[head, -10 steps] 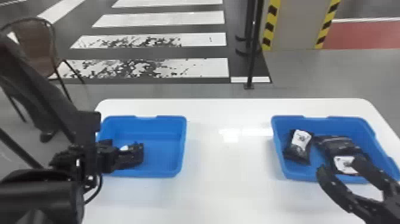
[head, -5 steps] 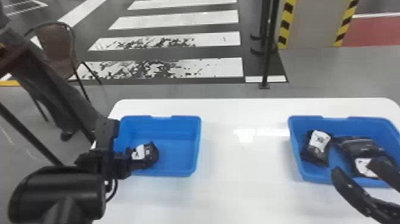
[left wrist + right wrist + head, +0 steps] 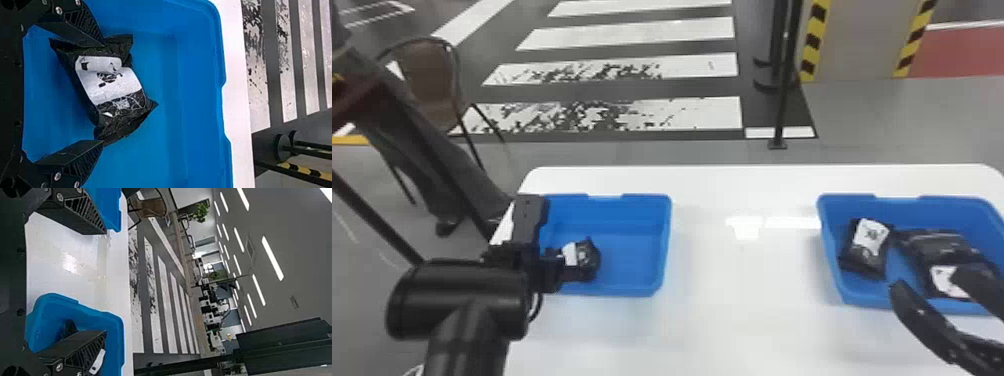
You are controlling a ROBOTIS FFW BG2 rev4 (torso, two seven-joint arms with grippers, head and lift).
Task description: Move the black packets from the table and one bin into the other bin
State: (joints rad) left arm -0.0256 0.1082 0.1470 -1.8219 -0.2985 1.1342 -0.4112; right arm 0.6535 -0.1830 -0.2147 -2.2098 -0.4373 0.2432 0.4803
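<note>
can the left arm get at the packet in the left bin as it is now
Probably yes: the left gripper is open over the black packet and nothing lies on it, though the packet's ends reach nearly to both fingertips, so the fit looks tight.

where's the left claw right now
The left claw is at the head view's left, at the left blue bin, with its open fingers on either side of a black packet.

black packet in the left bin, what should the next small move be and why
Probably close the left gripper on the black packet: its fingers stand open on opposite sides, with the packet between their tips, inside the blue bin.
</note>
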